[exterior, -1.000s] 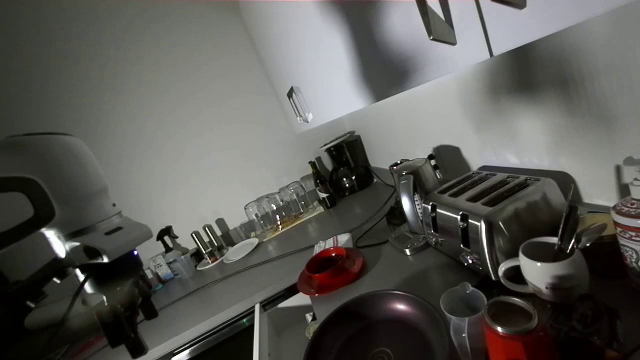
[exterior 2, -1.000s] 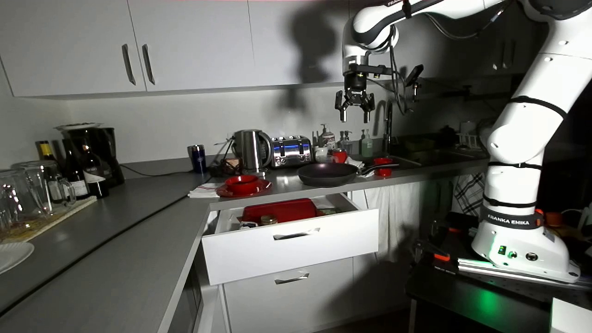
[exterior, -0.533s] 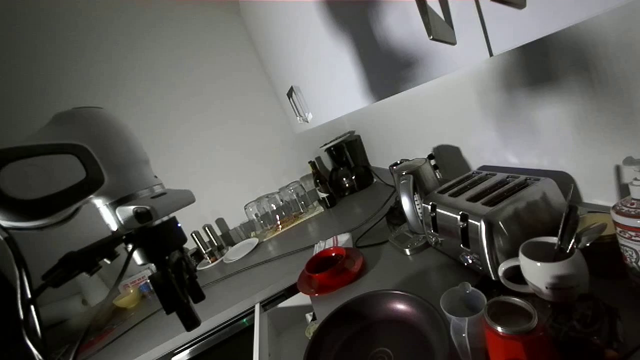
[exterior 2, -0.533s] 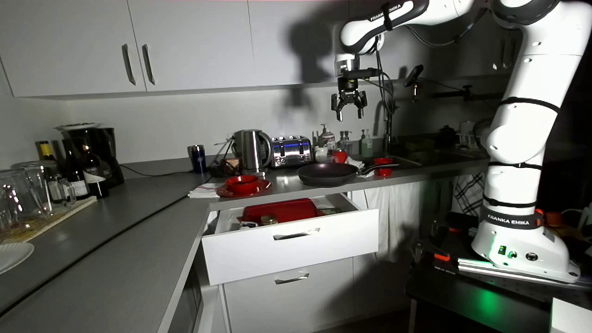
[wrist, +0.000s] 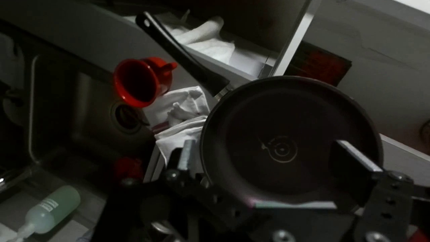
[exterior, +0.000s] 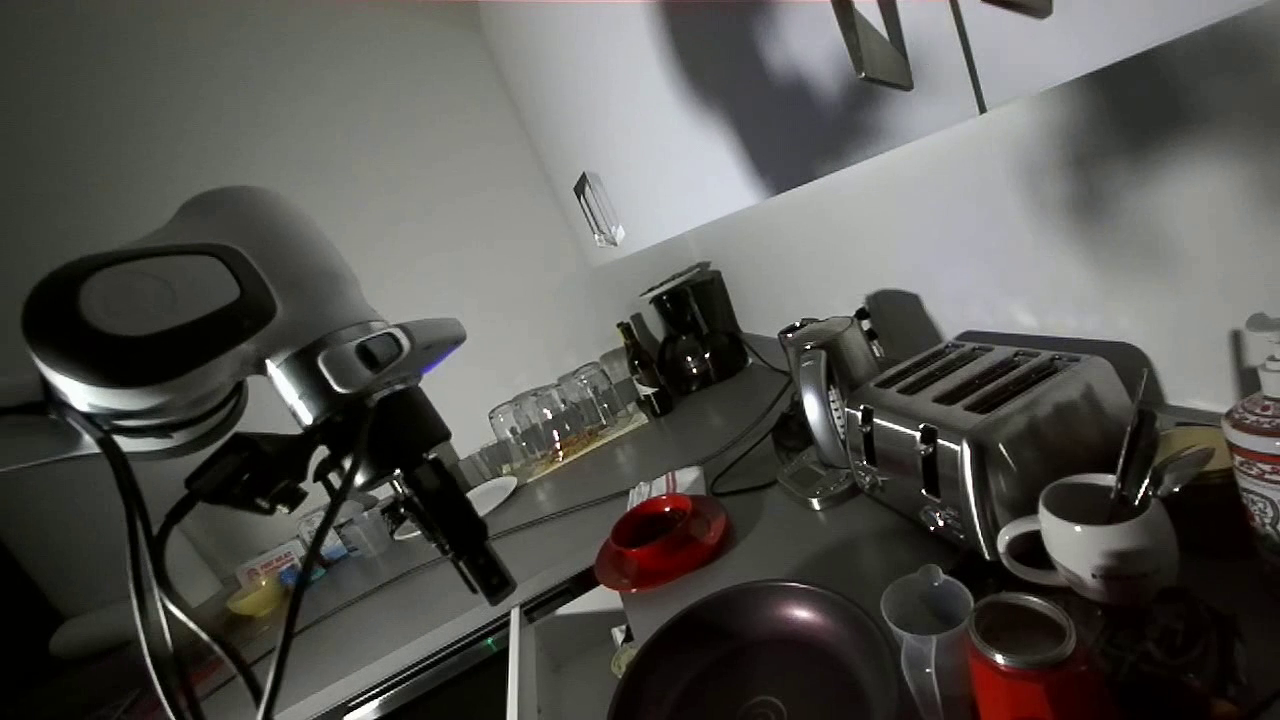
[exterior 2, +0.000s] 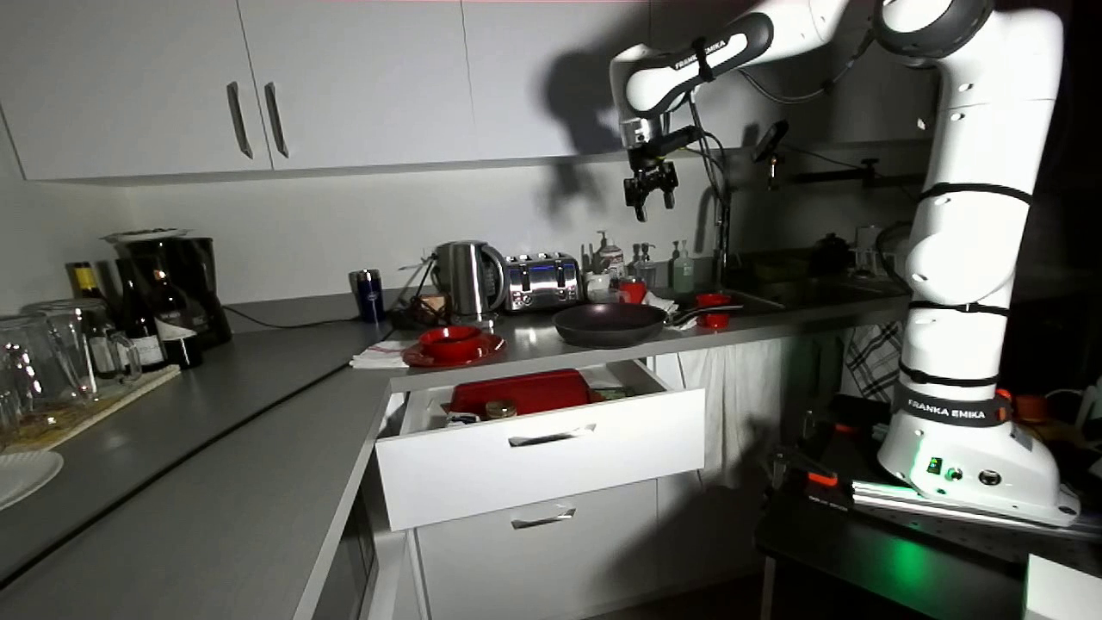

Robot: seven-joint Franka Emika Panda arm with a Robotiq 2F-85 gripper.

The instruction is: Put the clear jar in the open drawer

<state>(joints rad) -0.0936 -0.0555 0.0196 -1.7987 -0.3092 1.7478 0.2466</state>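
Dimly lit grey walls (exterior: 350, 150) and white wall cabinets (exterior: 610, 90) rise behind a grey tabletop (exterior: 775, 545) that slants across an exterior view. At the left of that frame a Franka arm (exterior: 250, 260) reaches in; its gripper (exterior 2: 655, 209) hangs in the air, spread wide apart, with a dark frying pan (wrist: 289, 117) filling much of the wrist view. Further right, near the back, come a white plate (exterior: 488, 500), a row of clear drinking glasses (exterior: 545, 425), a dark bottle (exterior: 645, 372) and a black coffee maker (exterior: 715, 310). Low in the middle of the frame, in both exterior views, the open drawer (exterior 2: 465, 478) juts out from under the tabletop with a red tray (exterior 2: 525, 389) inside. Above it sits a red bowl (exterior 2: 452, 351) on a red plate (exterior 2: 497, 347), and next comes the frying pan. Higher up and to the right stand a steel kettle (exterior: 845, 365) and a four-slot toaster (exterior: 985, 430). Toward the lower right the clear jar (exterior: 925, 625) stands outside the drawer, between the frying pan and a red metal-rimmed cup (exterior: 1020, 690); its base is out of sight, and whether it touches either cannot be told. Past the cup, a white mug (exterior: 1110, 555) holds utensils (exterior: 1180, 470), and a red-and-white patterned bottle (exterior: 1262, 470) is cut off by the right edge
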